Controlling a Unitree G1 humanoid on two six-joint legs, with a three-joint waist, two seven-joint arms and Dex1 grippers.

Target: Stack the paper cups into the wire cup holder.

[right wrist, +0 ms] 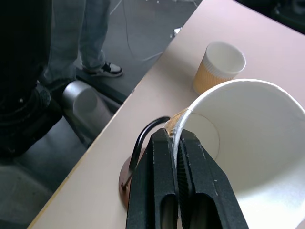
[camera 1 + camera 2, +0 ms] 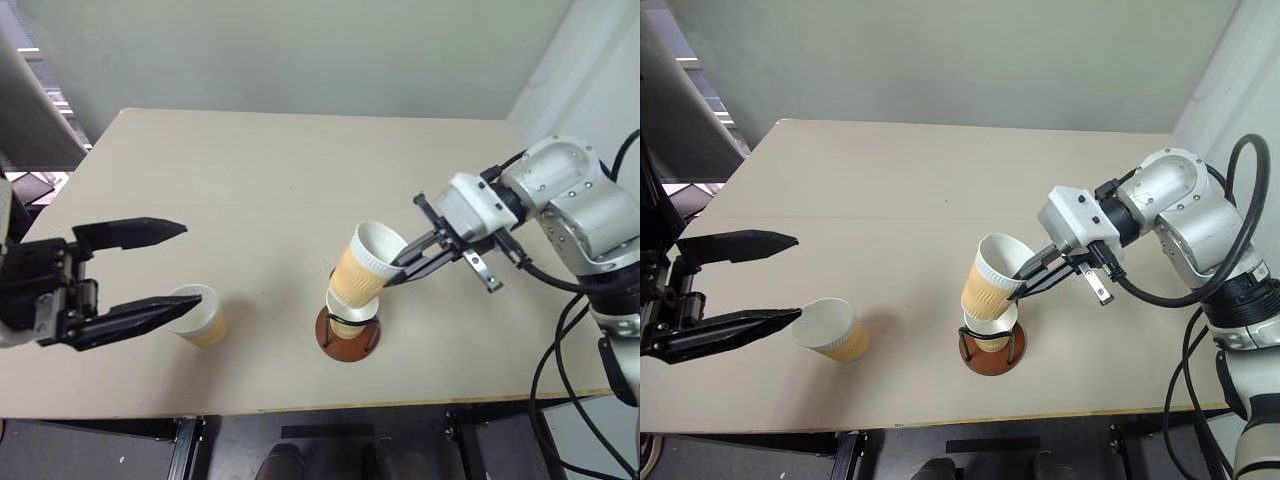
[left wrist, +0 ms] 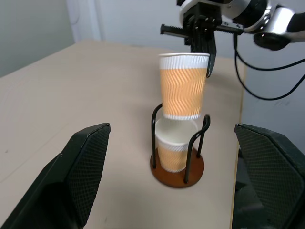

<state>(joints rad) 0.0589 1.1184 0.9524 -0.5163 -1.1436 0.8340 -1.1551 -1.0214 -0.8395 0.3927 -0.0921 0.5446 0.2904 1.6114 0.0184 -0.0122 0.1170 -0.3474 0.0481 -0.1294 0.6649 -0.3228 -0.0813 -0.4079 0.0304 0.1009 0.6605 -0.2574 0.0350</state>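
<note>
The right gripper point(image 2: 402, 267) pinches with closed fingers the white rim of a tan, ribbed paper cup point(image 2: 362, 266), held just above a second cup point(image 2: 352, 312) seated in the wire cup holder point(image 2: 347, 335). A third cup point(image 2: 199, 315) stands on the counter point(image 2: 260, 180) beside the lower of the left gripper's point(image 2: 165, 265) wide-open fingers.

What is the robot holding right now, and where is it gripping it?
The right gripper holds a paper cup by its rim, one finger inside and one outside, above the cup holder. The left gripper is open and holds nothing.

Beige table point(image 2: 250, 170); person's legs point(image 1: 90, 33), possibly sneaker point(image 1: 108, 69), beside.
</note>
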